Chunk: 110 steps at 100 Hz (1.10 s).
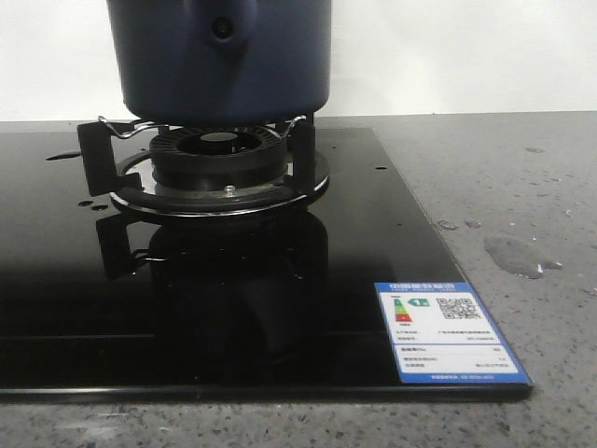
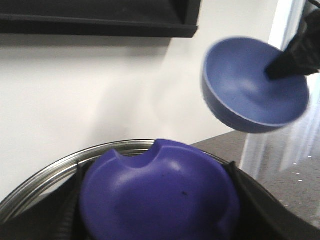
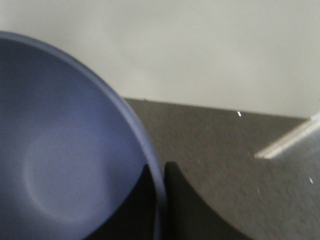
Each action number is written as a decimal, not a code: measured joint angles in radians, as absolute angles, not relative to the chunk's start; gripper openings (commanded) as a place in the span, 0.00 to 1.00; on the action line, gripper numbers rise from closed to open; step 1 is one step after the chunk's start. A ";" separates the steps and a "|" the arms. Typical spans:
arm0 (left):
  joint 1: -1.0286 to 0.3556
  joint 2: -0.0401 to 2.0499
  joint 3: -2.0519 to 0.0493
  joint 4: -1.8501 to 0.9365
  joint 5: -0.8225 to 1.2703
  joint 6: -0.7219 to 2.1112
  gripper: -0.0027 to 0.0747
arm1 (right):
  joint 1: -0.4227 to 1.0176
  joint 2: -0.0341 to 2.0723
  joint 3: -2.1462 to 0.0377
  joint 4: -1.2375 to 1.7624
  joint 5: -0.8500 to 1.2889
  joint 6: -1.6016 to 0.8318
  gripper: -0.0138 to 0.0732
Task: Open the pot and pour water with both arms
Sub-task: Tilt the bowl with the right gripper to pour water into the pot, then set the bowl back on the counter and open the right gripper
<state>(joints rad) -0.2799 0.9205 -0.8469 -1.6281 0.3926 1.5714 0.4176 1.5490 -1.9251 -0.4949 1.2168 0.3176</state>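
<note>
The dark navy pot stands on the gas burner; its top is out of frame. In the left wrist view my left gripper is shut on a purple-blue knob with a steel rim behind it, apparently the pot's lid. My right gripper pinches the rim of a lighter blue bowl, which it holds tilted in the air; the bowl also shows in the left wrist view. Water shows as a small puddle and drops on the counter. Neither gripper shows in the front view.
The burner sits on a black glass hob with a blue label at its front right corner. Grey speckled counter lies to the right. A white wall is behind, with a dark shelf high up.
</note>
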 measured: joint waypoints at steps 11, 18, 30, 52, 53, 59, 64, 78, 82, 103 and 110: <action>-0.282 1.024 -0.932 -1.628 0.447 1.571 0.42 | 0.283 1.487 -1.874 -0.342 1.258 0.219 0.11; -0.284 1.090 -0.980 -1.628 0.478 1.579 0.41 | 0.202 1.434 -1.803 -0.241 1.263 0.171 0.11; -0.288 1.190 -1.050 -1.620 0.534 1.631 0.42 | 0.078 1.331 -1.633 -0.108 1.266 0.099 0.11; -0.358 1.319 -1.134 -1.614 0.564 1.740 0.41 | -0.063 1.166 -1.242 -0.030 1.118 0.076 0.11; -0.361 1.326 -1.138 -1.614 0.566 1.743 0.42 | -0.064 1.163 -1.219 -0.030 1.112 0.076 0.11; -0.382 1.351 -1.147 -1.614 0.570 1.767 0.41 | -0.070 1.150 -1.136 -0.021 1.061 0.076 0.11; -0.392 1.375 -1.151 -1.614 0.576 1.778 0.41 | -0.071 1.150 -1.072 -0.011 1.024 0.076 0.11; -0.399 1.426 -1.151 -1.656 0.570 1.787 0.41 | -0.071 1.150 -0.948 0.027 0.917 0.074 0.11; -0.399 1.436 -1.151 -1.678 0.562 1.796 0.42 | -0.071 1.150 -0.927 0.036 0.889 0.074 0.11; -0.390 1.476 -1.153 -1.733 0.551 1.823 0.41 | -0.071 1.203 -0.904 0.058 0.855 0.071 0.11; -0.390 1.485 -1.153 -1.735 0.546 1.824 0.41 | -0.073 1.218 -0.904 0.064 0.855 0.071 0.13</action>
